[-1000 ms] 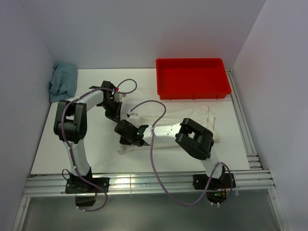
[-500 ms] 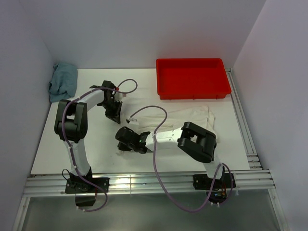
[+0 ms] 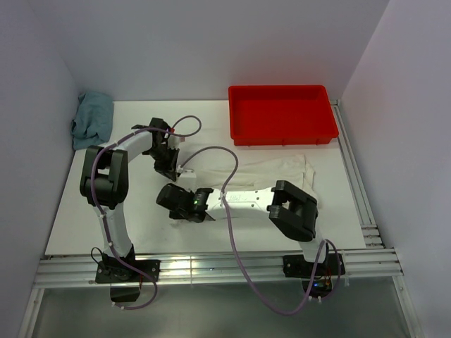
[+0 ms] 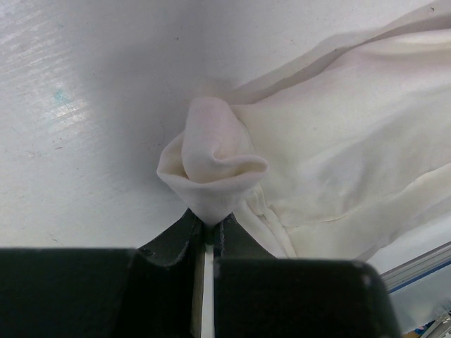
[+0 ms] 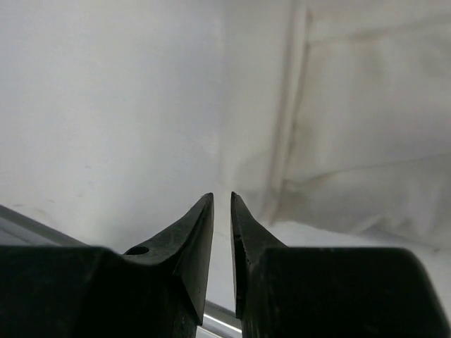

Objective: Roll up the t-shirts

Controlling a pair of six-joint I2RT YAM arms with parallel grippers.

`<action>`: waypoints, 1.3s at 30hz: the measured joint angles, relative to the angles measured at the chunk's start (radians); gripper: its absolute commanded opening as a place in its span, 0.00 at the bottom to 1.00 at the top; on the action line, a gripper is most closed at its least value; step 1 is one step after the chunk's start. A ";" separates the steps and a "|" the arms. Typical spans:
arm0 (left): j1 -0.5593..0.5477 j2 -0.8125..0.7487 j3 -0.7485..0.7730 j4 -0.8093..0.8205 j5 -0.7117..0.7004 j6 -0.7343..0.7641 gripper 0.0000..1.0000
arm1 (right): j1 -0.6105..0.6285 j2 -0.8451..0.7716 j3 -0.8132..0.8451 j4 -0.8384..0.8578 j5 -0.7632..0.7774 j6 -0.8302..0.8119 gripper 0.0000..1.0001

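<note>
While the left fingers (image 4: 173, 245) pinch a curled corner of the thin cream-white cotton t-shirt (image 4: 331, 155), a long band lying left to right across the white surface (image 3: 91, 211), the right fingers (image 5: 199, 236) hover barely parted and empty beside its near-left end.

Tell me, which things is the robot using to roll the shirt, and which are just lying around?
For the job: t-shirt, left tool pinching it, right tool.
Just lying about: red tray, blue cloth.
</note>
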 measured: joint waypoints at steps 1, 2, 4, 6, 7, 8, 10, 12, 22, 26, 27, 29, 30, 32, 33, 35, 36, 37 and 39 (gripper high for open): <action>0.000 0.000 0.000 0.000 -0.001 0.000 0.01 | -0.001 0.004 0.039 -0.027 0.010 -0.012 0.23; 0.000 0.000 0.000 0.000 -0.001 0.000 0.00 | -0.002 0.010 0.080 -0.051 0.020 -0.021 0.23; 0.000 0.000 0.000 -0.001 -0.001 0.000 0.00 | -0.010 0.035 0.179 -0.089 0.037 -0.042 0.23; 0.000 0.000 0.001 -0.001 -0.002 0.000 0.00 | -0.022 0.070 0.270 -0.121 0.060 -0.057 0.25; 0.000 0.000 0.002 -0.002 -0.002 0.000 0.00 | -0.030 0.092 0.308 -0.132 0.072 -0.064 0.26; 0.000 0.000 0.002 -0.002 -0.002 0.000 0.00 | -0.039 0.113 0.338 -0.140 0.081 -0.072 0.27; 0.000 0.001 0.004 -0.004 -0.003 0.000 0.00 | -0.053 0.154 0.374 -0.157 0.097 -0.085 0.28; 0.000 0.002 0.004 -0.004 -0.003 0.000 0.00 | -0.064 0.211 0.418 -0.188 0.113 -0.094 0.30; -0.004 0.002 0.007 -0.006 -0.010 0.000 0.00 | -0.084 0.385 0.571 -0.302 0.152 -0.119 0.44; -0.006 0.002 0.008 -0.008 -0.015 0.000 0.00 | -0.084 0.386 0.589 -0.321 0.163 -0.120 0.49; -0.006 0.002 0.008 -0.008 -0.016 0.000 0.00 | -0.084 0.386 0.589 -0.324 0.164 -0.120 0.50; -0.007 0.002 0.009 -0.008 -0.017 0.000 0.00 | -0.084 0.386 0.589 -0.328 0.166 -0.123 0.53; -0.007 0.002 0.009 -0.008 -0.017 0.000 0.00 | -0.084 0.387 0.591 -0.332 0.168 -0.124 0.54; -0.008 0.002 0.009 -0.009 -0.018 0.000 0.00 | -0.084 0.394 0.606 -0.346 0.173 -0.127 0.56; -0.008 0.002 0.010 -0.009 -0.018 0.000 0.00 | -0.084 0.399 0.617 -0.351 0.175 -0.131 0.56; -0.008 0.002 0.010 -0.009 -0.020 0.000 0.00 | -0.084 0.409 0.635 -0.360 0.177 -0.134 0.57; -0.008 0.002 0.010 -0.010 -0.020 0.000 0.00 | -0.084 0.412 0.641 -0.365 0.178 -0.137 0.57; -0.008 0.002 0.010 -0.010 -0.020 0.000 0.00 | -0.084 0.415 0.647 -0.372 0.179 -0.138 0.57; -0.008 0.002 0.010 -0.010 -0.020 0.000 0.01 | -0.084 0.425 0.662 -0.379 0.179 -0.140 0.57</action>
